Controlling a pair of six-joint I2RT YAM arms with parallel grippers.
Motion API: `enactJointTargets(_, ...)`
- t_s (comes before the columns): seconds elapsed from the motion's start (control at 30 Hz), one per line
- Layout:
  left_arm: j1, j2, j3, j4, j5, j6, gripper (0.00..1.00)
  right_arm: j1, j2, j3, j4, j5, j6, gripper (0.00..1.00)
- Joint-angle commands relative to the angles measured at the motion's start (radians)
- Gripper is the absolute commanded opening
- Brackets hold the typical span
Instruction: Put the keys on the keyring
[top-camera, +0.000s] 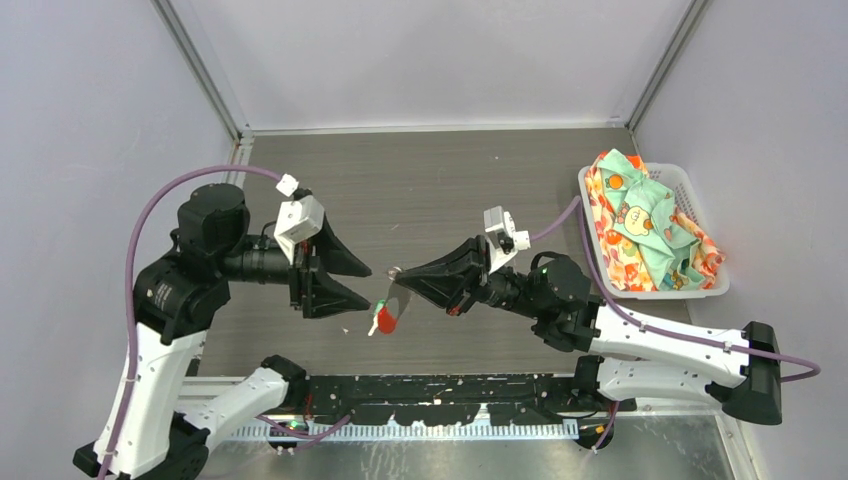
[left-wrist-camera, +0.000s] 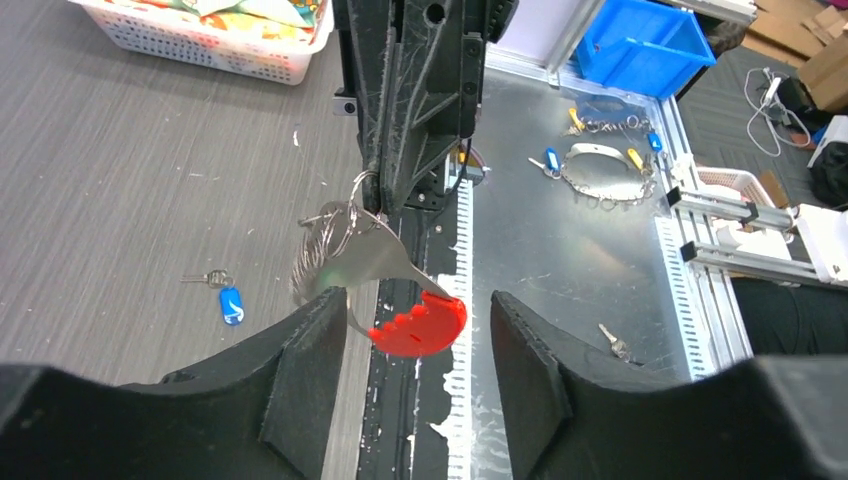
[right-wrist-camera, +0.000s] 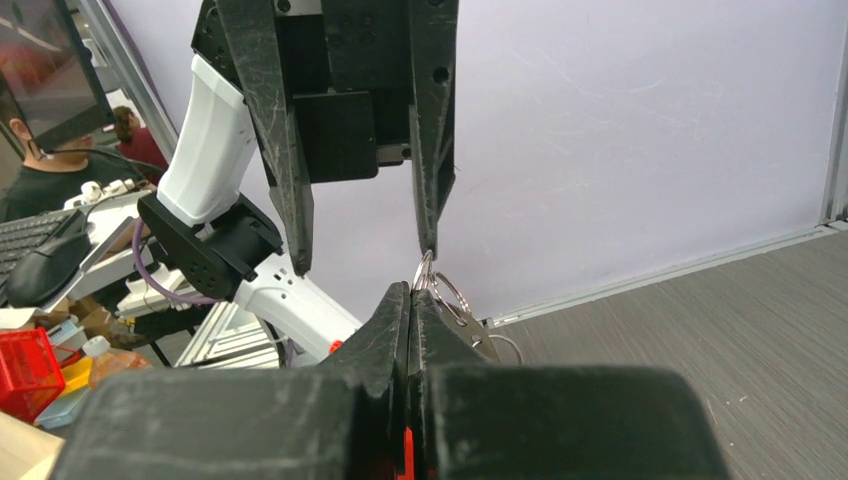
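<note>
Red plastic and silver chain mark the keyring, which hangs in the air above the counter. It is pinched at its upper end by the right claw, whose jaws are pressed tight on it. The left claw faces it with jaws standing wide and nothing in them. The red loop hangs between its fingers; whether it touches either one I cannot tell. A blue-headed key lies loose on the counter below, so the threading looks unfinished: one claw presents the keyring while the other is free. I judge the next move calls for the left claw to close on the keyring hanging between its fingers. A fleck of green beside the loop in the overhead view is too small to name. No brand, label or writing is legible anywhere.
</note>
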Motion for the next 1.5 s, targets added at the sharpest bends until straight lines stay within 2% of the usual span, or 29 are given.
enactJointTargets(0.0, -0.003, 0.004, -0.016, 0.006, 0.037, 0.010, 0.51, 0.000, -0.014, 0.019, 0.027, -0.038, -0.019, 0.01)
enactJointTargets(0.07, -0.003, 0.016, -0.014, 0.020, 0.060, -0.014, 0.46, 0.000, -0.015, 0.017, 0.029, -0.044, -0.020, 0.01)
enactJointTargets(0.27, -0.002, 0.010, -0.099, 0.159, 0.118, -0.169, 0.39, 0.000, 0.004, -0.003, 0.108, -0.072, -0.023, 0.01)
enactJointTargets(0.53, -0.003, 0.021, -0.108, 0.220, 0.129, -0.224, 0.33, 0.001, 0.041, 0.023, 0.105, -0.098, -0.024, 0.01)
enactJointTargets(0.83, -0.003, 0.018, -0.102, 0.222, 0.136, -0.219, 0.13, 0.001, 0.037, 0.018, 0.107, -0.082, -0.029, 0.01)
enactJointTargets(0.93, -0.003, 0.016, -0.088, 0.198, 0.133, -0.202, 0.14, 0.000, 0.021, 0.006, 0.114, -0.057, -0.033, 0.01)
enactJointTargets(1.13, -0.002, 0.010, -0.070, 0.167, 0.148, -0.203, 0.28, 0.000, 0.007, -0.001, 0.114, -0.051, -0.033, 0.01)
enactJointTargets(1.33, -0.003, 0.006, -0.078, 0.178, 0.149, -0.204, 0.24, 0.001, 0.012, 0.001, 0.117, -0.059, -0.020, 0.01)
enactJointTargets(1.47, -0.003, 0.005, -0.084, 0.186, 0.136, -0.204, 0.16, 0.001, 0.018, 0.007, 0.122, -0.061, -0.014, 0.01)
